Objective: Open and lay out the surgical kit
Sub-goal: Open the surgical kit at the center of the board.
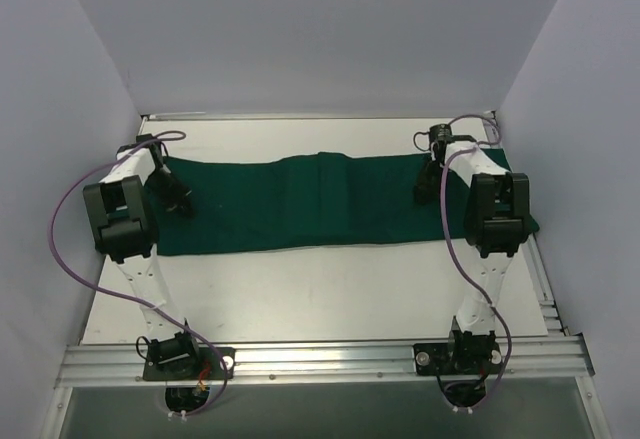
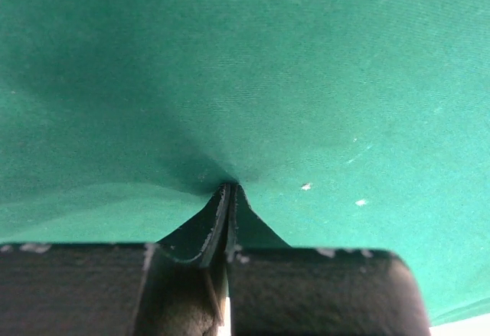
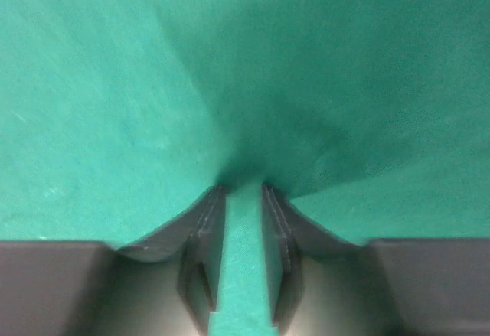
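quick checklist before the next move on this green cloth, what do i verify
1. Left gripper holding the green cloth: ok; jaws shut, cloth puckered at their tips.
2. Right gripper holding the cloth: cannot tell; jaws stand slightly apart with cloth showing in the gap.
3. Both grippers at opposite ends of the cloth: ok.
4. Cloth lying flat on the table: not ok; folds cross its middle.
5. Tray and instruments located: cannot tell; neither shows in any view.
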### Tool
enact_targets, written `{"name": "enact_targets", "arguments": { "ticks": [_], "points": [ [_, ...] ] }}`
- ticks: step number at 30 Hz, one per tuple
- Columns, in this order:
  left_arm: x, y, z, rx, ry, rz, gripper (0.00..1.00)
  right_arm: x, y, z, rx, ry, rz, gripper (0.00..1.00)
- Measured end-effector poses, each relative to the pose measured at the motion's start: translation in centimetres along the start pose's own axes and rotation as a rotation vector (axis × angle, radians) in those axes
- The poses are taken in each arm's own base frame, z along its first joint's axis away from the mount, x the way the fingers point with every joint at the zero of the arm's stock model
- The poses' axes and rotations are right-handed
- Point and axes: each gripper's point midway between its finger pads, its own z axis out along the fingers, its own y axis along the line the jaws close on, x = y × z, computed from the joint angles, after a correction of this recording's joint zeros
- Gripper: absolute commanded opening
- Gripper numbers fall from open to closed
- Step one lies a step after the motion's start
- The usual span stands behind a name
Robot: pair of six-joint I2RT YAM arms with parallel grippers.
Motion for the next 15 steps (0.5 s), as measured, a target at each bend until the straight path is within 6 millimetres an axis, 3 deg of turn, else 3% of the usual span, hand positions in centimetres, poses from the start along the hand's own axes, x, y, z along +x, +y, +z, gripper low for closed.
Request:
{"name": "enact_targets", "arguments": {
  "ticks": [1,2,5,6,10,15],
  "points": [
    [0.0,0.0,-0.1,0.001,0.001,0.005,0.08,-0.7,0.0,-0.1,0.003,-0.012,0.000,0.36],
    [0.0,-0.1,-0.1,0.002,0.001,0.012,0.17,-1.5,-0.1,-0.5,0.005,-0.031,0.003,0.48],
    [-0.5,-0.5,-0.4,0.009,-0.013,0.044,0.33,-5.9,-0.6,-2.6,0.022,-0.147,0.032,0.58],
    [-0.8,-0.9,-0.5,0.016,-0.024,0.056,0.39,-7.8,-0.9,-3.5,0.024,-0.203,0.048,0.58],
    [-1.3,-2.8,-1.3,0.048,-0.059,0.106,0.41,-14.2,-2.3,-6.7,0.046,-0.421,0.111,0.58],
    [0.5,-5.6,-1.3,0.075,-0.047,0.190,0.41,-19.1,-5.0,-8.6,0.097,-0.567,0.189,0.58]
  ]
}}
